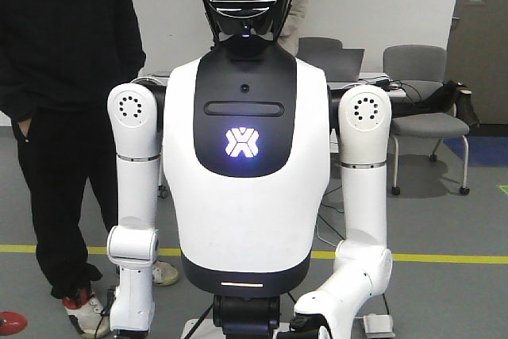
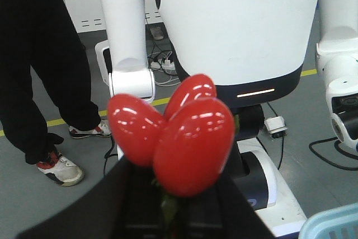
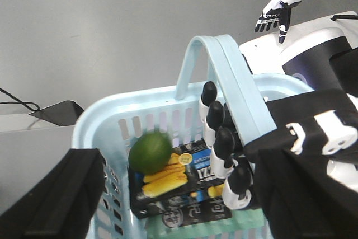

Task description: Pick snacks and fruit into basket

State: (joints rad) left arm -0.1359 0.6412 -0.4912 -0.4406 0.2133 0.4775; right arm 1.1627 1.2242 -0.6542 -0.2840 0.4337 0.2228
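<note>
Setting: an indoor room with a grey floor (image 1: 444, 228) marked by a yellow tape line (image 1: 444, 258). We see no surface carrying goods.

Item 1, nearest: left tool (image 2: 168, 216), closed on the stem end of a glossy, lobed red fruit (image 2: 179, 138). The fruit stands upright above the jaws. We judge it is carried this way so it can be lowered into the basket, whose corner shows low at the right of the left wrist view.

Item 2: right tool (image 3: 168, 211), jaws wide apart and empty, hanging over the basket (image 3: 112, 107).

Item 3: basket contents. A green fruit (image 3: 150, 152) lies against the left wall, touching a dark snack pouch (image 3: 184, 186) with yellow print.

Item 4: basket handle (image 3: 193, 60), gripped by a black-and-white fingered hand (image 3: 221, 149), apparently to keep the basket raised and steady.

Item 5, farther: white humanoid (image 1: 246, 172) facing us, and a person in black (image 1: 63, 77) beside it.

Item 6, farthest: grey chairs (image 1: 421, 93) by the wall.
</note>
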